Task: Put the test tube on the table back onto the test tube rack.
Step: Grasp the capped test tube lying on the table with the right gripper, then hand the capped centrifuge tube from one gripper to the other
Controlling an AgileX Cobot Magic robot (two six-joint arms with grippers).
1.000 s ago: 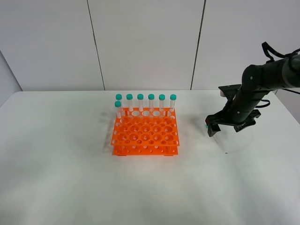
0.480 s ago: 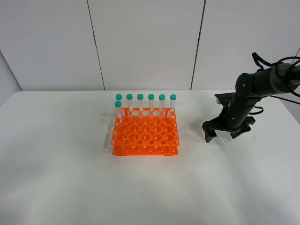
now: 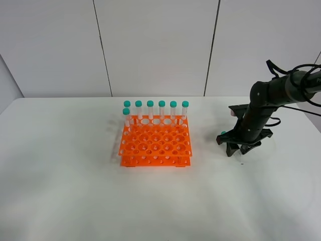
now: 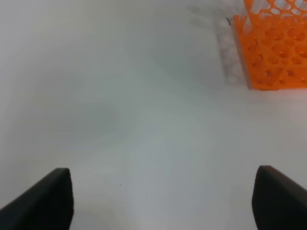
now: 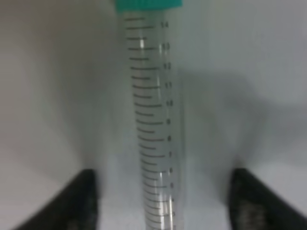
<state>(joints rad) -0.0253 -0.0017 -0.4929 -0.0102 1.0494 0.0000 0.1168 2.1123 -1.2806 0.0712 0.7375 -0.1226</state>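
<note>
Rack (image 3: 155,149) front – holes apparently open.

Matt table (image 3: 75,201), orange plastic rack (image 3: 155,145), clear tube (image 5: 151,120)

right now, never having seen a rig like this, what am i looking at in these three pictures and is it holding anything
This is a robot with two arms, each ending in a two-fingered gripper. The wide picture comes from a camera mounted high, looking down on a white table. On it stands an orange test tube rack with seven capped tubes near its far side. The other two pictures come from cameras on the wrists. The left gripper is open and holds nothing. The right gripper is down at a loose test tube lying on the table, one finger on either side. I can't tell whether it grips.
</note>
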